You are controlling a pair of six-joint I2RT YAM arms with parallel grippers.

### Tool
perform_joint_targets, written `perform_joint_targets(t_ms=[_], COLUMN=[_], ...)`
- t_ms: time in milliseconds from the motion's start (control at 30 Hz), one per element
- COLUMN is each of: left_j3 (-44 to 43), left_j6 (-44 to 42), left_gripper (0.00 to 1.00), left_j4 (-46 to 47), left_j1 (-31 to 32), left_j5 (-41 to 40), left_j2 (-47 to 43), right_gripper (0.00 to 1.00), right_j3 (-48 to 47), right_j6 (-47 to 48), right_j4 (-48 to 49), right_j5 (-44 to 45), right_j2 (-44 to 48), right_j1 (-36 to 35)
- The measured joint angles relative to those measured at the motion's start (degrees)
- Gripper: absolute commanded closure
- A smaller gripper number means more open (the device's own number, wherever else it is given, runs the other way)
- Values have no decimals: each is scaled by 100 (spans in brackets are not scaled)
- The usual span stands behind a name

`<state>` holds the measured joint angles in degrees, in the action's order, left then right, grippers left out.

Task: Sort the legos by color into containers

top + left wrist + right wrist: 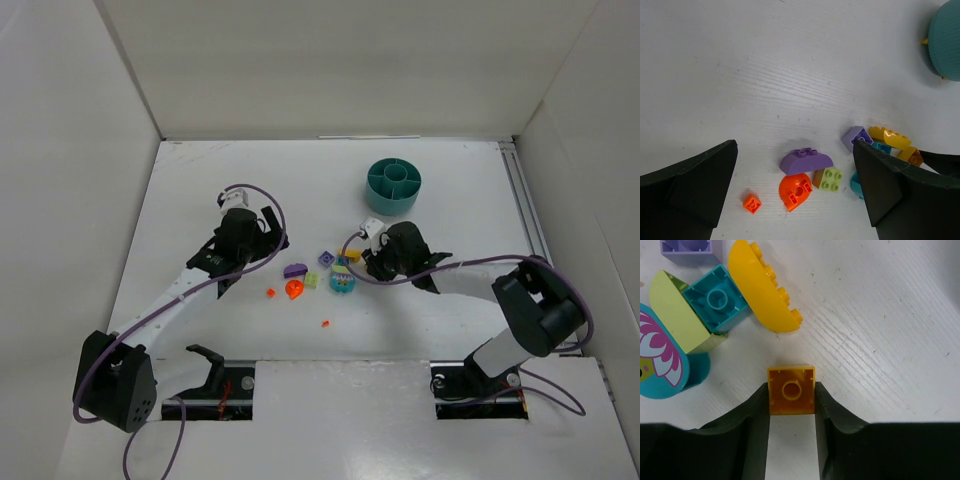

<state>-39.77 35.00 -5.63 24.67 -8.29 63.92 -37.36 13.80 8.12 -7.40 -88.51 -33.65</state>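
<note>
Legos [311, 280] clustered mid-surface [250, 180], one clamped in the right end effector [791, 392].
An orange square brick [791, 385] is gripped between the narrowed fingers, its hollow underside turned to the wrist camera. A yellow arched brick [762, 287] is seen at 11 o'clock of it, a teal brick [715, 299] at 10 o'clock, and a teal rounded piece [660, 360] printed in pink and white at 9 o'clock. The left end effector [794, 145] is held wide above a purple arched brick [806, 161], touching nothing. The teal tub [385, 200] is found at 1 o'clock of the right end effector, well apart.
</note>
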Motion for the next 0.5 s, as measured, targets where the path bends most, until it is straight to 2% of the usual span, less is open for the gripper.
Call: perform_joint_targets(t_ms=[300,500], left_j3=[-22,-186], left_j6=[-31,-142], left_gripper=[0,0], left_j4=[9,-20], left_j1=[0,0], left_j5=[61,107], left_j2=[83,203], right_gripper=[76,76], right_j3=[-44,-442], right_j6=[140,389], right_j4=[-236,-955], right_j5=[162,216], right_j2=[105,651], right_j1=[-7,186])
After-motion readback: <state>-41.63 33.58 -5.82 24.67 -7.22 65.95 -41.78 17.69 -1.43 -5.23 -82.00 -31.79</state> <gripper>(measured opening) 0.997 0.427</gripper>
